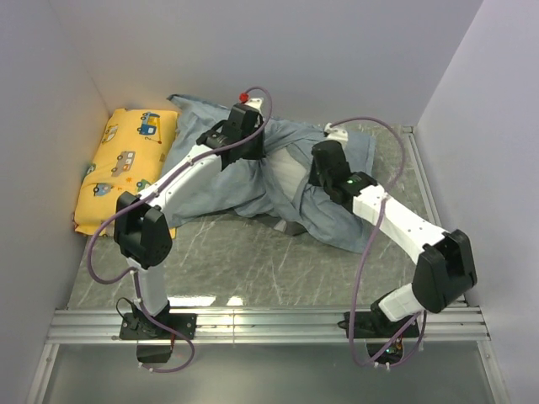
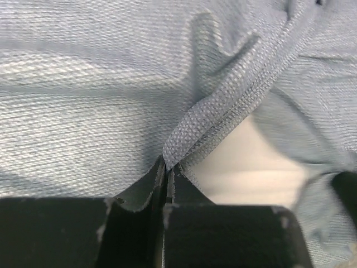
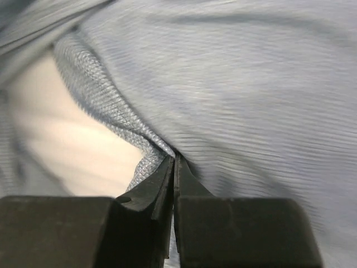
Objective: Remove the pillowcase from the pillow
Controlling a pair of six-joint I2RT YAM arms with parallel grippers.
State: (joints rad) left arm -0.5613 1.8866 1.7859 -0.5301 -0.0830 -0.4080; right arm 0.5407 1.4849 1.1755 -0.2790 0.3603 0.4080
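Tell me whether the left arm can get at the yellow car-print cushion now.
Probably yes: the yellow cushion lies in the open beside that arm, nothing between. But the left claw is shut on the pillowcase hem, so it must let go first.

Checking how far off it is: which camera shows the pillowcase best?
Top external: it shows the whole pillowcase spread under both arms, with the white pillow peeking out mid-cloth. Each wrist view shows only a close-up pinched fold of its hem beside a patch of pillow.
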